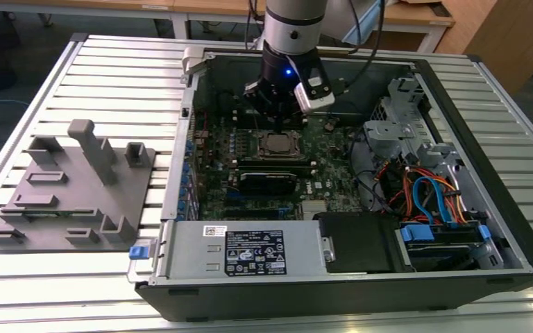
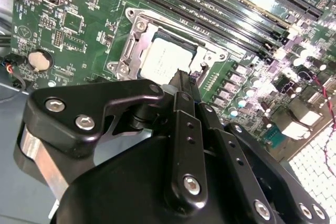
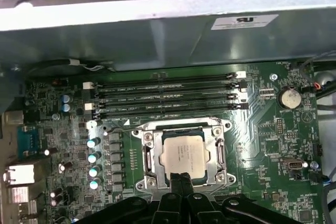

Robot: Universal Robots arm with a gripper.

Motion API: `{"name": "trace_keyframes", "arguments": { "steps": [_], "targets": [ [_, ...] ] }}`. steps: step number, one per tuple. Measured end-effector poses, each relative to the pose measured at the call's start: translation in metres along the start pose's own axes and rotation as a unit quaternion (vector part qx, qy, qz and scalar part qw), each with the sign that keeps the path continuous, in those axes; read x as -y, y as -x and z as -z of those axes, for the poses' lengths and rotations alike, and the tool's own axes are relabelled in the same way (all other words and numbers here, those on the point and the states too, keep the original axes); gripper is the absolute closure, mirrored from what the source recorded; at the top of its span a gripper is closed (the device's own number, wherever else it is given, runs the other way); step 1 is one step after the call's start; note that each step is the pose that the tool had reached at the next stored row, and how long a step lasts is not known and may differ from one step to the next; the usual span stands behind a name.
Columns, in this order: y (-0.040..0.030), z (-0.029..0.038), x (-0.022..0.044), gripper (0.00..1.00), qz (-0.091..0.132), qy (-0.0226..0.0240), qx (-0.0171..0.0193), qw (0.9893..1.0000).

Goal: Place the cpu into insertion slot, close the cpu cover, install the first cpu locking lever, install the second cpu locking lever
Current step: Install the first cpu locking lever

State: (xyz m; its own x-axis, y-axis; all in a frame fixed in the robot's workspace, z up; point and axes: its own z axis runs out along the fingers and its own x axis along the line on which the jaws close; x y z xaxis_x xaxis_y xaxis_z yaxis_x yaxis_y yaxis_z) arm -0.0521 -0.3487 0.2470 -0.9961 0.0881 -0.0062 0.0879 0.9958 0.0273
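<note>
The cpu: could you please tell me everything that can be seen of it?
The cpu is a small, flat, square chip with a pale silvery metal top bearing faint print. It lies level, top up, in the insertion slot on the green board, with the silver cpu cover framing its edges. The gripper, its fingers pressed together, is at one edge; contact cannot be told.

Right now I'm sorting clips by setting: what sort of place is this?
Probably a robotics lab or workshop: an open black desktop computer case lies on a ribbed aluminium slat table, a grey moulded parts fixture sits beside it, and wooden desks stand behind.
</note>
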Motion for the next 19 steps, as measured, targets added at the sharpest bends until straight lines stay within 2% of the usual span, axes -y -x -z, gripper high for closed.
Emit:
{"name": "trace_keyframes", "arguments": {
  "steps": [7, 13, 19],
  "targets": [
    [-0.009, 0.0005, 0.0007, 0.89, 0.004, 0.0007, 0.0009, 1.0],
    [-0.0114, 0.0005, 0.001, 0.89, 0.01, 0.0013, 0.003, 0.9999],
    [-0.0206, 0.0005, 0.0017, 0.89, 0.01, 0.0015, 0.0042, 0.9999]
  ]
}}
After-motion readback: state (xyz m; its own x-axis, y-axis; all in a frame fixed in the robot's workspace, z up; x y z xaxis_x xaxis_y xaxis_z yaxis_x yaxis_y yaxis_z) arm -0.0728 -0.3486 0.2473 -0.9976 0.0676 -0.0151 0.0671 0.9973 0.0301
